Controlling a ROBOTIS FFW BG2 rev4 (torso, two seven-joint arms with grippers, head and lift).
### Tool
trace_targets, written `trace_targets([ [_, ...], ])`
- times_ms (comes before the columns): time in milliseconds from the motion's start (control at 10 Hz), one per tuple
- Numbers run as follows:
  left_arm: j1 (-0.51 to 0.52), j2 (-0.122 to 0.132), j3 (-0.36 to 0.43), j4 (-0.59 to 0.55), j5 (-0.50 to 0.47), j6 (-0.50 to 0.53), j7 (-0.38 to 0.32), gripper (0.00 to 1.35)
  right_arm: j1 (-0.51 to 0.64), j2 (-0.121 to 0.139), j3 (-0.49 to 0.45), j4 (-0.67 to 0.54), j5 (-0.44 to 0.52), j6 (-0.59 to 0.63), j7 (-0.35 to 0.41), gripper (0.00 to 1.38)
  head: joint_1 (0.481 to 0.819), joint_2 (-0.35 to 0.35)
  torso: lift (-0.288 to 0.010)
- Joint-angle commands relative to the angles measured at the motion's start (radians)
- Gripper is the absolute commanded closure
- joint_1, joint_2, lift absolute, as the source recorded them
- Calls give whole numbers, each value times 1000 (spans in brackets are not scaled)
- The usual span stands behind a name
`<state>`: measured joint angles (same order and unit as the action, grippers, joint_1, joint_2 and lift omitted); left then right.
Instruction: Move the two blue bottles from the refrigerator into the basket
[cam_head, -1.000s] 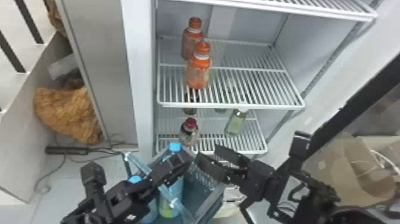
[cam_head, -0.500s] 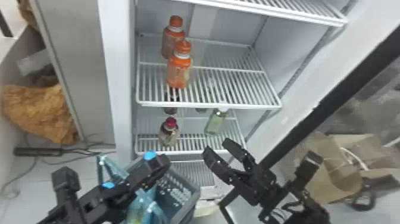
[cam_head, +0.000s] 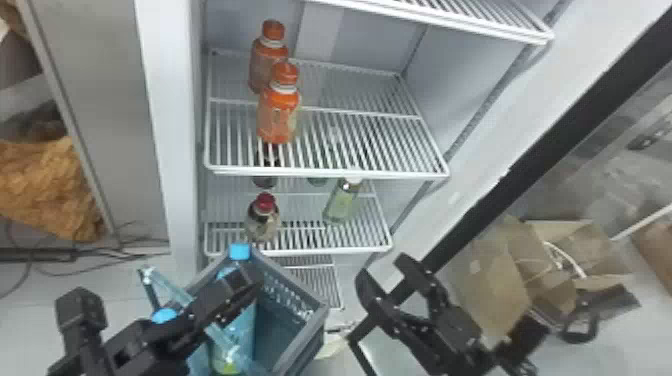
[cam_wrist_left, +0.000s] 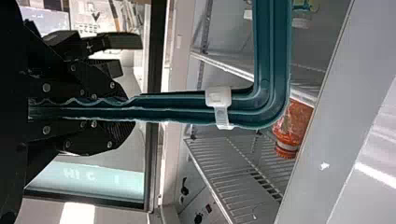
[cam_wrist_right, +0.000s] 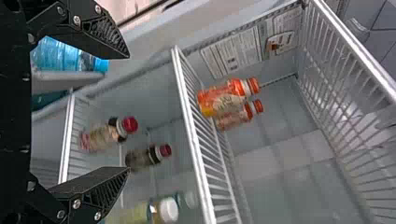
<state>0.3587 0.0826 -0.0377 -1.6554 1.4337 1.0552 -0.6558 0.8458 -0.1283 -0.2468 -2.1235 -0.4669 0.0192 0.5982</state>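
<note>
Working from my end of the link, I have the left hand (cam_head: 245, 282) low on the left of the head view, its two fingers pressed together on the teal handle (cam_wrist_left: 177, 111) of the basket (cam_head: 314, 327). Both blue bottles are in the basket: one blue bottle (cam_head: 241, 325) stands near the corner toward the refrigerator, and the other shows its blue cap (cam_head: 164, 315) closer to me, partly hidden behind my left arm. My right hand (cam_head: 382, 272) is to the right of the basket, apart from it, and its fingers are spread wide with nothing between them.

Beyond the hands I have the open refrigerator (cam_head: 170, 150). On its lower wire shelf (cam_head: 300, 250), a bottle with a red cap (cam_head: 263, 217) stands toward the left and a pale green bottle (cam_head: 342, 202) toward the right. Behind the red-capped one I can make out a second dark bottle (cam_wrist_right: 142, 157), partly covered by the shelf above. On that upper wire shelf (cam_head: 330, 173), two orange bottles stand close together on the left, the front one (cam_head: 278, 117) overlapping the rear one (cam_head: 265, 62) from where I look.

Outside the refrigerator, I see brown paper bags (cam_head: 497, 285) off to the right and a crumpled brown bundle (cam_head: 50, 190) off to the left.
</note>
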Motion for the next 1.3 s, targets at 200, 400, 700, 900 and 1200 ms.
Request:
trace_targets([
  [200, 12, -4, 0, 0, -4, 5, 4, 1202, 143, 41, -60, -104, 74, -83, -38, 214, 695, -350, 0],
  [400, 12, -4, 2, 0, -4, 7, 4, 1202, 200, 81, -110, -153, 114, -140, -75, 214, 695, -350, 0],
  [700, 19, -4, 2, 0, -4, 5, 5, 1202, 202, 88, -124, -160, 152, -144, -78, 214, 695, -350, 0],
  [900, 19, -3, 2, 0, -4, 5, 5, 1202, 195, 88, -126, -155, 152, -144, -78, 214, 695, -350, 0],
  [1200, 19, -1, 2, 0, -8, 10, 5, 1202, 187, 85, -126, -148, 148, -147, -78, 214, 695, -350, 0],
])
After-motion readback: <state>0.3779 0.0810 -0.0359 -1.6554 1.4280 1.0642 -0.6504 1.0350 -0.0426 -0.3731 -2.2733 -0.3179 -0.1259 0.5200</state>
